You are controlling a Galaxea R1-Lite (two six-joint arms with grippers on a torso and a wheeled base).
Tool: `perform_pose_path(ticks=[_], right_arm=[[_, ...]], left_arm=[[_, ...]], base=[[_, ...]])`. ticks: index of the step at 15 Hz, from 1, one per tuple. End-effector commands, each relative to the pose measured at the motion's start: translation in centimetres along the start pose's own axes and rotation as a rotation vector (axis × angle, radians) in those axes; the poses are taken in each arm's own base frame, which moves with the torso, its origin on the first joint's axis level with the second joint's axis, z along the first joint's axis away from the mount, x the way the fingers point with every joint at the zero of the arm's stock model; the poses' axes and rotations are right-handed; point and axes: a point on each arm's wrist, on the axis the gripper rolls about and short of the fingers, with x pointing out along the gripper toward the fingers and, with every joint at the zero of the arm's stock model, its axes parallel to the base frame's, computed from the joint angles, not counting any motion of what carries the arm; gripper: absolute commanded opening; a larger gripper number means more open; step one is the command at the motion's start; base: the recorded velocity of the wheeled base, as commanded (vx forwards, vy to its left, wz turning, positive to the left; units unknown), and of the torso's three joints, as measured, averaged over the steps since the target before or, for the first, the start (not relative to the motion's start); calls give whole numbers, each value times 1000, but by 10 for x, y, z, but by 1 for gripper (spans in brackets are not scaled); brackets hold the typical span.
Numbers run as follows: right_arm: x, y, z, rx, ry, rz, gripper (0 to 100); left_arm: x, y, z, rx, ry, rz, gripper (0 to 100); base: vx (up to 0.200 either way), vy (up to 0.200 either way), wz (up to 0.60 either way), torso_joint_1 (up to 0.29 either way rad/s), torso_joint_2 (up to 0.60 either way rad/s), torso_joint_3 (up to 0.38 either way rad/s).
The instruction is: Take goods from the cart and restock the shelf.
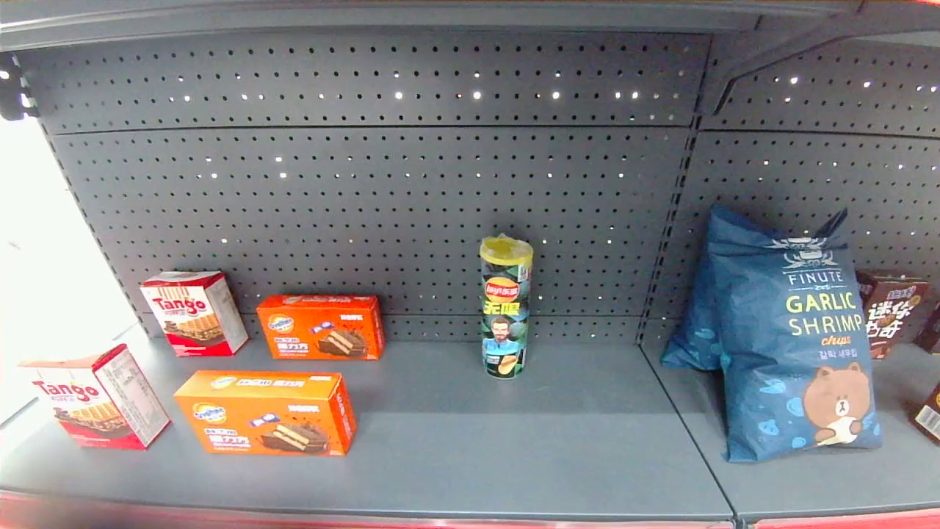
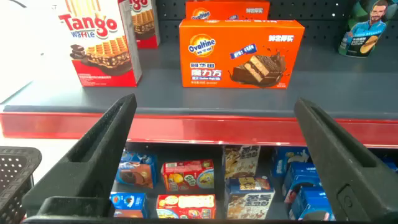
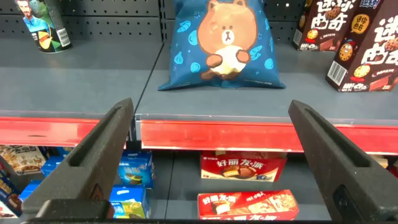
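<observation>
Our left gripper (image 2: 216,104) and right gripper (image 3: 209,107) hang released before the shelf (image 1: 514,441): orange boxes (image 1: 266,411) at nine o'clock, chip can (image 1: 505,307) at twelve, blue bag (image 1: 797,345) at three.

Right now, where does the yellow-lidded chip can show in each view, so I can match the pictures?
Head view: the chip can stands upright mid-shelf against the pegboard, between the rear orange box and the blue bag.
Left wrist view: the chip can, cut off by the frame, sits beyond the front orange box.
Right wrist view: the chip can, also cut off, sits beside the blue bag.
Shared landmark: the red shelf edge.
</observation>
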Motion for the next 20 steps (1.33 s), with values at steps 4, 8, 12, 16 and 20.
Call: perform_pose_path(ticks=[4, 8, 12, 16, 20], right_arm=[[0, 0, 0, 0, 1, -2, 100], [0, 0, 0, 0, 1, -2, 100], [0, 0, 0, 0, 1, -2, 100], [0, 0, 0, 0, 1, -2, 100], [0, 0, 0, 0, 1, -2, 100]], left_arm=[[0, 0, 0, -2, 0, 3, 100], [0, 0, 0, -7, 0, 4, 100], [0, 0, 0, -7, 0, 6, 100], [0, 1, 0, -22, -1, 33, 100], [0, 1, 0, -22, -1, 38, 100]], base=[[0, 0, 600, 0, 4, 0], [0, 0, 600, 8, 5, 1], [0, 0, 600, 8, 2, 5], [0, 0, 600, 5, 4, 5], [0, 0, 600, 1, 4, 5]])
